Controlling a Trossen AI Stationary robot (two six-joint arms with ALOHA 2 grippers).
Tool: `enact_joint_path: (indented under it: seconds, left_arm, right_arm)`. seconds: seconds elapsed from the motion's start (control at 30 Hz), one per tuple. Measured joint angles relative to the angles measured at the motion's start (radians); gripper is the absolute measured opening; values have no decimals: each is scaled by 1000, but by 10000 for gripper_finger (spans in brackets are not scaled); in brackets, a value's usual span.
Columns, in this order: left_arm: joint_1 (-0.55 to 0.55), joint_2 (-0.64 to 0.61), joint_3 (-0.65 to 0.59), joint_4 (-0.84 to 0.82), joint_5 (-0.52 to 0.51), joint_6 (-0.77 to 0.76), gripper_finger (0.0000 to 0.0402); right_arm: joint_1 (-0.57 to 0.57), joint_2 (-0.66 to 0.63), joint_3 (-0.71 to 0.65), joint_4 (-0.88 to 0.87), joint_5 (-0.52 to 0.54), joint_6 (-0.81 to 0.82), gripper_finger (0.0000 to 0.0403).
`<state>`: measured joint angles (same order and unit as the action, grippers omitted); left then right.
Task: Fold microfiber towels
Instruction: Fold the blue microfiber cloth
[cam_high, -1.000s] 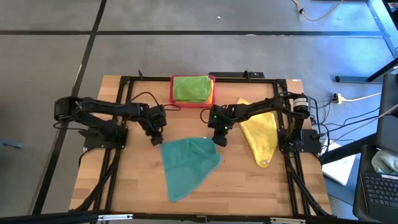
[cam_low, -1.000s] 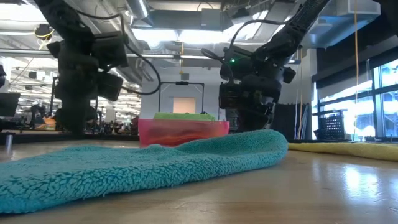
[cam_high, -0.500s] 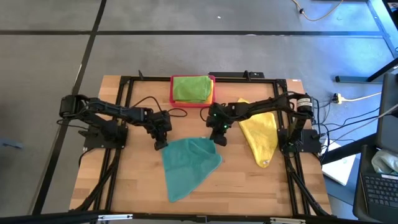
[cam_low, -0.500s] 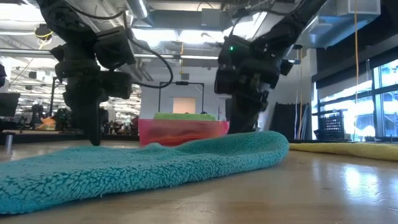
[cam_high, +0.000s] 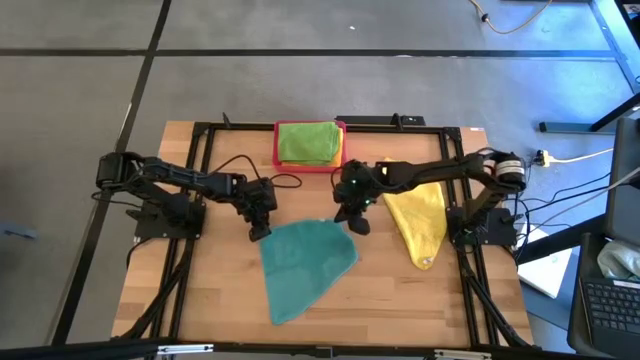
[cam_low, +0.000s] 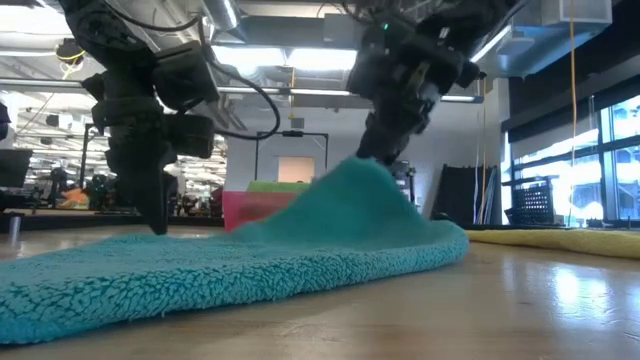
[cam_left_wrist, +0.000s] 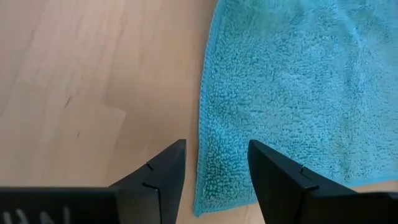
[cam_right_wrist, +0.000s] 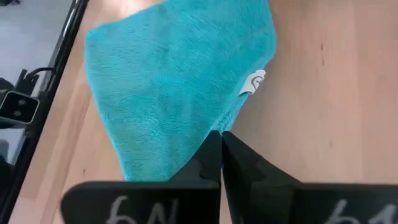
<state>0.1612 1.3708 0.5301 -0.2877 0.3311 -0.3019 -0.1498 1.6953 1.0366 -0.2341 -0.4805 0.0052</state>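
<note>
**High view: two claws at the far corners of a teal towel, one corner lifted**

High view showed a wooden table (cam_high: 200, 300) with a dark arm on each side. Going from left to right, the left claw (cam_high: 260, 232) hung with its fingers spread and empty, right over the teal towel (cam_high: 300, 265) at its far-left corner. In the left wrist view the two dark fingers (cam_left_wrist: 158, 177) straddled the towel's edge, one over bare wood and one over the cloth, so the claw looked placed to pinch that corner next; nothing was between the fingers yet.

Just right of that, the towel lay spread between the two claws, tapering toward the table's front edge. Behind both claws, at the back of the table, sat a pink tray (cam_high: 277, 148) holding a folded green towel (cam_high: 308, 142).

Further right, the right claw (cam_high: 355, 222) was clenched on the towel's other far corner. The low view showed that corner pulled up into a peak under the claw while the rest lay flat on the wood. The right wrist view showed the fingers pressed together on a pinch of cloth beside a small white label (cam_right_wrist: 254, 82). Lifting one corner probably began a fold.

Right of the right claw, a yellow towel (cam_high: 420, 220) lay loose and unfolded, apparently waiting its turn.
</note>
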Motion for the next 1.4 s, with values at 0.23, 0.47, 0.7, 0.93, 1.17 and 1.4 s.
enact_joint_path:
  seconds: [0.23, 0.47, 0.7, 0.93, 1.17, 1.4]
  left_arm:
    - [-6, 0, 0, 83, 21, 0, 165]
    - [-8, 0, 0, 120, -15, -1, 165]
    - [-8, 0, 0, 120, -23, -2, 165]
    - [-7, 0, 0, 116, -23, -17, 165]
    - [-16, 41, 1, 64, 33, -71, 165]
    - [-57, 67, 10, 29, 40, -95, 165]
  right_arm:
    - [10, -59, 0, 0, 40, -14, 5]
    - [11, -106, 0, -1, 42, -9, 6]
    - [11, -144, 0, -5, 42, 0, 6]
    - [11, -145, 0, -18, 48, 13, 6]
    - [11, -145, 0, -45, 106, 16, 6]
    - [11, -145, 0, -74, 106, 15, 6]
